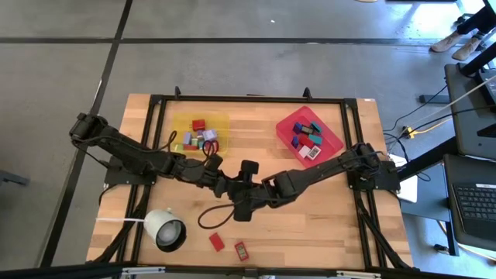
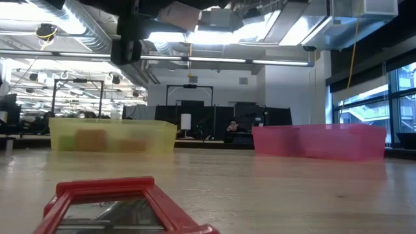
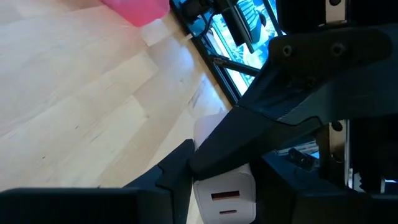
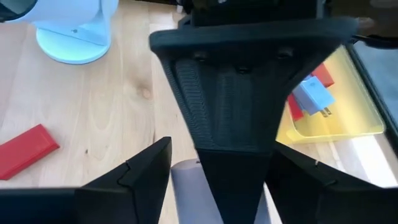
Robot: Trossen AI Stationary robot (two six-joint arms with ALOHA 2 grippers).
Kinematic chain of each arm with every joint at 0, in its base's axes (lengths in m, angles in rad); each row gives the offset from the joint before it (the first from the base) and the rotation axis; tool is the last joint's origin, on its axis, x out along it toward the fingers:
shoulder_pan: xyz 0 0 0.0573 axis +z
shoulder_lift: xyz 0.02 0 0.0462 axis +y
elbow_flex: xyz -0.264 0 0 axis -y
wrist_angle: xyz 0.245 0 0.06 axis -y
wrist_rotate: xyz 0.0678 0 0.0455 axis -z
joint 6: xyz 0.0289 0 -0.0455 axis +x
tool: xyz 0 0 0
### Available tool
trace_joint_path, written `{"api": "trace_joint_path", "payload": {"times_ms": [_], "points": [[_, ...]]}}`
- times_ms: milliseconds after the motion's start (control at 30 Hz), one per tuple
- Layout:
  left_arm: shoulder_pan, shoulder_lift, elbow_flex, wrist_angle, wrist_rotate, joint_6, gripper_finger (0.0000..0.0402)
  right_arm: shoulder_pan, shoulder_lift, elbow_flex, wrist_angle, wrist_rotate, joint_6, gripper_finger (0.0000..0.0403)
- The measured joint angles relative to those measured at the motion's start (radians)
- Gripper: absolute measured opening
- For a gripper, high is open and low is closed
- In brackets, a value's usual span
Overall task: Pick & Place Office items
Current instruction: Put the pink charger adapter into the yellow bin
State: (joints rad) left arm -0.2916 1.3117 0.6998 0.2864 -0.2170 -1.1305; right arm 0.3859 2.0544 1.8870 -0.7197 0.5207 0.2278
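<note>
Both arms meet at centre frame of the high view. Left gripper (image 1: 232, 188) and right gripper (image 1: 249, 186) sit together over a white block (image 3: 222, 193), visible between the dark fingers in the left wrist view; the left one is closed on it; can't tell if the right one grips it too, or if it is closed. 2 red blocks (image 1: 217, 242) lie on the surface (image 1: 325, 225) at lower centre. More blocks fill the yellow tray (image 1: 180, 124) upper left and red tray (image 1: 333, 142) upper right. White lamp-like object (image 1: 165, 229) lower left.
</note>
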Motion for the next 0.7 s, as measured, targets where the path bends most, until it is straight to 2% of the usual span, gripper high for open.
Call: {"api": "trace_joint_path", "payload": {"times_ms": [133, 367, 500, 700], "points": [[0.000, 0.000, 0.000, -0.006, 0.003, -0.001, 0.0130, -0.001, 0.000, 0.000, 0.001, -0.071, 0.008, 0.0266], [0.000, 0.001, 0.000, 0.004, 0.000, 0.015, 0.0130, 0.000, -0.019, 0.000, -0.014, -0.098, 0.030, 0.0312], [0.002, 0.000, 0.000, 0.001, -0.002, 0.019, 0.0130, 0.003, -0.074, 0.000, -0.107, -0.111, 0.040, 0.0321], [0.039, -0.001, 0.000, -0.042, -0.014, 0.092, 0.0130, -0.004, -0.164, 0.000, -0.270, -0.178, 0.199, 0.0322]]}}
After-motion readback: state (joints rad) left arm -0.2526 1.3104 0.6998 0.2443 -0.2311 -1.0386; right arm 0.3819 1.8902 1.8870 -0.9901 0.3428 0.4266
